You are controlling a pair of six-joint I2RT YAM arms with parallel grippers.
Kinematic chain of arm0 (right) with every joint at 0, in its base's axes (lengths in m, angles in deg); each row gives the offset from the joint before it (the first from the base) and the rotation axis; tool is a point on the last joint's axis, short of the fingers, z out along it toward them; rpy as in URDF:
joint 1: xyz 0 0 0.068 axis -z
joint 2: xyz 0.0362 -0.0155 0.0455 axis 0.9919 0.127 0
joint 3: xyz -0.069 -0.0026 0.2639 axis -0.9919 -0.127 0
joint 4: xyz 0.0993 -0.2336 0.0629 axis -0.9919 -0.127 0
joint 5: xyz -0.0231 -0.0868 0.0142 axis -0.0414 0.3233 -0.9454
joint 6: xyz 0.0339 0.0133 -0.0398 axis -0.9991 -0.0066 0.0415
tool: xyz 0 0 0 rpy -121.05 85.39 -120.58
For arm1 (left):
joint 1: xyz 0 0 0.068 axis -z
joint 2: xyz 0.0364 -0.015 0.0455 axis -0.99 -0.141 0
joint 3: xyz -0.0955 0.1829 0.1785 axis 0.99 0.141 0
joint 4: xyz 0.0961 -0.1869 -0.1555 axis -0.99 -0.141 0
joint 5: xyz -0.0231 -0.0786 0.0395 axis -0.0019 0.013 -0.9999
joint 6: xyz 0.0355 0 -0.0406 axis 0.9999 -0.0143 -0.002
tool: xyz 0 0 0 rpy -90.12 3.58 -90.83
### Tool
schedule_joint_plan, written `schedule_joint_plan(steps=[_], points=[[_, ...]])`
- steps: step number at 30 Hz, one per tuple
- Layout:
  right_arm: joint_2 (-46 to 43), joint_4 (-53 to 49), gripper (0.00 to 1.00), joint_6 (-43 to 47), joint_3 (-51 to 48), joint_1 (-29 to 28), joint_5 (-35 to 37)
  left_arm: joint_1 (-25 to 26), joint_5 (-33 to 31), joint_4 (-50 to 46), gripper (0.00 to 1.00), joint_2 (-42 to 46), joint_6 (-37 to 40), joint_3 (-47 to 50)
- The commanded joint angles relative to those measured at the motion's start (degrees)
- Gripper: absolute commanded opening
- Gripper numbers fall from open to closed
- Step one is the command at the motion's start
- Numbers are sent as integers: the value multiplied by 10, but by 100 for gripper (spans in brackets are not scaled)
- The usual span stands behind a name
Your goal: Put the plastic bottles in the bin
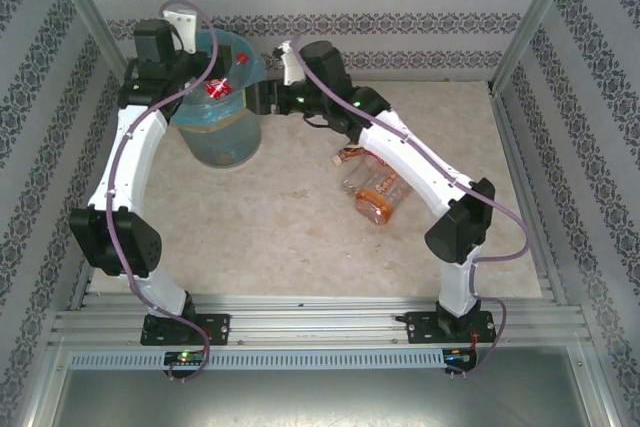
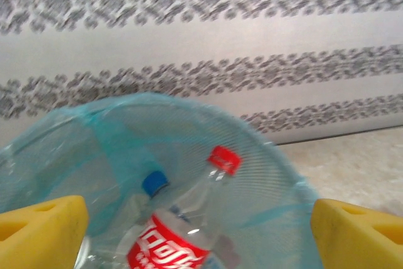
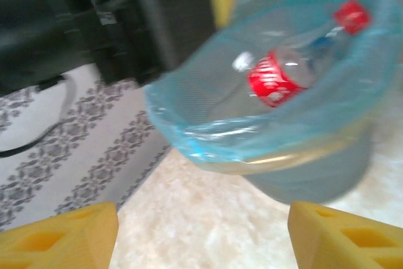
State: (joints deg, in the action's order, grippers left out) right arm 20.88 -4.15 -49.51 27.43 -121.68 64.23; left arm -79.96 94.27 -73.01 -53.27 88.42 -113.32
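Note:
The bin (image 1: 222,132), lined with a light blue bag, stands at the back left of the table. Inside it lie a clear bottle with a red label and red cap (image 2: 182,225) and another with a blue cap (image 2: 154,183); the red-labelled bottle (image 3: 277,77) is also seen from the right wrist. My left gripper (image 2: 198,237) hangs open over the bin's mouth, nothing between its yellow fingers. My right gripper (image 3: 201,237) is open and empty, just right of the bin (image 3: 302,155). An orange-tinted bottle (image 1: 381,197), a clear one (image 1: 360,164) and a third lie on the table.
Patterned walls enclose the table on three sides, with metal posts at the back corners. The right arm's forearm (image 1: 410,152) arches over the three loose bottles. Bare tabletop (image 1: 270,237) stretches in front of the bin.

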Motion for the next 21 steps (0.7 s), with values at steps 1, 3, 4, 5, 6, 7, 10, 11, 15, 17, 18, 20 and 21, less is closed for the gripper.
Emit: schedule_joint_plan(steps=[1, 3, 4, 5, 6, 7, 10, 11, 15, 17, 18, 20, 21], points=[[-60, -13, 68, 6, -47, 34, 38, 42, -34, -37, 92, 28, 48, -38], [-88, -10, 66, 2, -88, 58, 45, 70, -51, -48, 92, 29, 58, -48], [-98, -10, 65, 2, -103, 67, 48, 80, -54, -52, 92, 29, 60, -52], [-110, -13, 64, 4, -119, 79, 53, 93, -56, -55, 92, 28, 63, -55], [-120, -18, 64, 6, -135, 90, 57, 107, -59, -57, 92, 26, 65, -59], [-128, -22, 63, 7, -147, 100, 59, 119, -60, -61, 92, 22, 67, -63], [-153, -30, 60, 10, -195, 131, 62, 161, -69, -77, 92, 2, 78, -84], [-160, -33, 59, 12, -210, 141, 64, 174, -70, -82, 92, -7, 78, -91], [-183, -28, 53, 6, -270, 178, 56, 225, -71, -99, 91, -48, 82, -120], [-192, -22, 51, 3, -295, 193, 47, 247, -70, -102, 91, -67, 83, -129], [-195, -20, 51, 1, -307, 201, 44, 259, -69, -102, 91, -77, 82, -132], [-199, -22, 52, 1, -326, 215, 36, 279, -66, -105, 91, -96, 77, -138], [-200, -26, 52, 3, -334, 222, 33, 289, -60, -103, 91, -106, 71, -138]])
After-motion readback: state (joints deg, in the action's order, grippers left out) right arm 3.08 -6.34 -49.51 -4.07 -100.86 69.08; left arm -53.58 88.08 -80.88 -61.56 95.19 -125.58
